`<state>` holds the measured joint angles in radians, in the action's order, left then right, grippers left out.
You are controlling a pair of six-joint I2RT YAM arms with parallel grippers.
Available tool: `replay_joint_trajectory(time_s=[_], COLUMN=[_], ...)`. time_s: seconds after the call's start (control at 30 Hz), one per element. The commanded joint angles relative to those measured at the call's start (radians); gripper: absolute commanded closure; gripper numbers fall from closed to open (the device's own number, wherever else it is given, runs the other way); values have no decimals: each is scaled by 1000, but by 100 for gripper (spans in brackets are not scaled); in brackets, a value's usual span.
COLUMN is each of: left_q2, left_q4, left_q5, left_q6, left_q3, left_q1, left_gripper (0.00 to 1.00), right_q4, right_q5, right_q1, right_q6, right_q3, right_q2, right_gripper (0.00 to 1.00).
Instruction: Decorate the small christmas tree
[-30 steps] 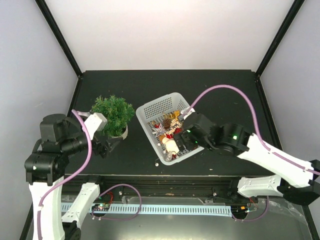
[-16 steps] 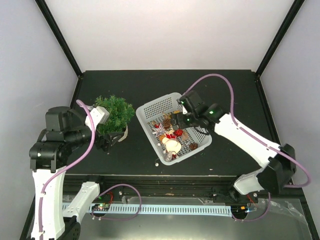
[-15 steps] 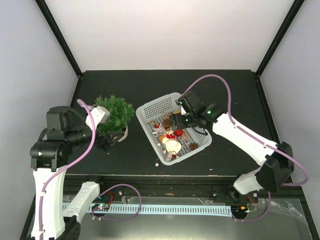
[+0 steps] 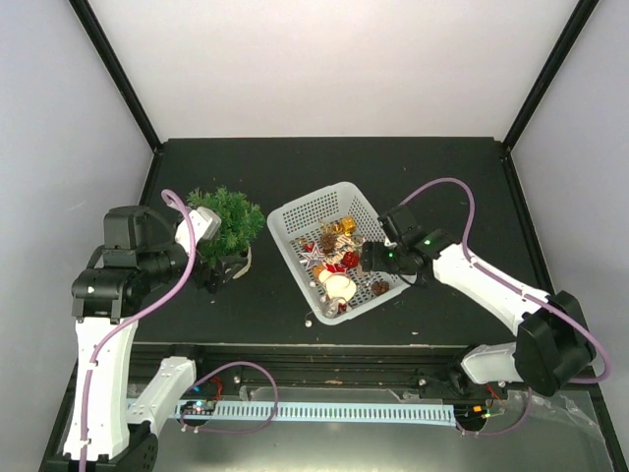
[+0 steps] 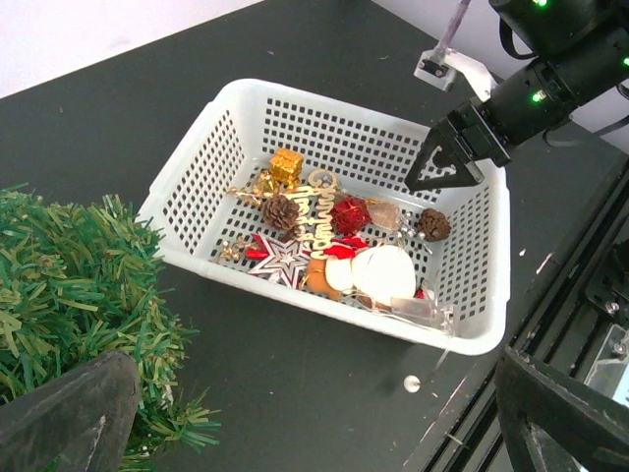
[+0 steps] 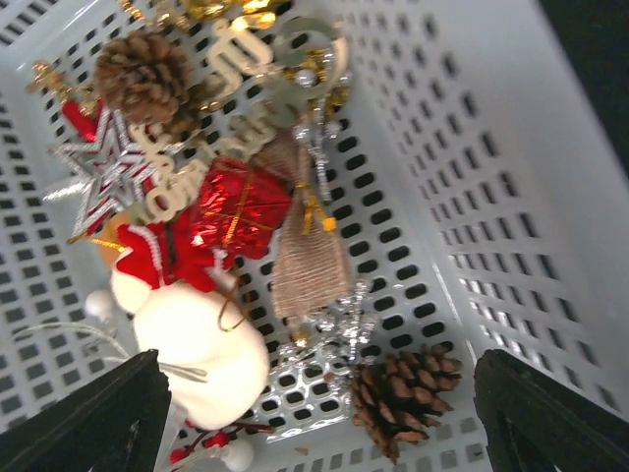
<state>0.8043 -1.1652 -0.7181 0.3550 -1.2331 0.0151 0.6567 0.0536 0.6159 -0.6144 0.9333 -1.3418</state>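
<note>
Top external view: small christmas tree [image 4: 228, 221] stands upright in its white pot [image 4: 242, 264] on the left of the dark tabletop [image 4: 295, 167], apart from the white basket [image 4: 291, 213] to its right.

Left jaws sit high beside the tree, spread wide, holding nothing. In the left wrist view, one finger sits over the sprigs.

Right jaws hang inside the basket's right end, wide apart, nothing between them. They hover over a tangle: red gift box [image 6: 241, 206], burlap bell [image 6: 310, 251], silver star [image 6: 103, 182], white ball [image 6: 201, 359] and a pinecone [image 6: 408, 388] lying a little clear near the basket wall.

Judged step: pick one ornament for the tree.

- Take a piece lying free. The pinecone or the red box looks easiest.
- Centre the jaws on its body and keep clear of the mesh wall.
- Leave any hanging loop free for hooking onto a sprig.
- Lift slowly, since neighbours may snag and come along.

A loose bead [image 4: 309, 320] lies on the tabletop just outside the basket's near corner.
</note>
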Motion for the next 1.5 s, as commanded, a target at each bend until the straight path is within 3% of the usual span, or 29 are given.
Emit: replay_joint_trajectory(time_s=[0.0, 0.27, 0.43, 0.73, 0.9, 1.03, 1.47], left_q2=[-21, -9, 32, 104, 120, 118, 83], left_q4=[16, 41, 71, 124, 132, 133, 196], left_q5=[11, 77, 97, 64, 59, 69, 246], left_q6=[-10, -18, -26, -27, -23, -19, -29], left_q3=[-6, -5, -11, -11, -11, -18, -81], left_q1=[-4, -4, -6, -6, -6, -6, -20], left_gripper=[1, 1, 1, 1, 1, 1, 1], right_q4=[-8, 138, 113, 31, -16, -40, -32], right_q5=[-91, -229, -168, -142, -95, -101, -271], right_q1=[-27, -36, -19, -4, -20, -38, -152], right_q6=[-111, -273, -310, -80, -64, -99, -161], right_q3=[-39, -150, -210, 141, 349, 409, 256], right_q2=[51, 234, 368, 27, -249, -380, -275], right_gripper=[14, 14, 15, 13, 13, 13, 12])
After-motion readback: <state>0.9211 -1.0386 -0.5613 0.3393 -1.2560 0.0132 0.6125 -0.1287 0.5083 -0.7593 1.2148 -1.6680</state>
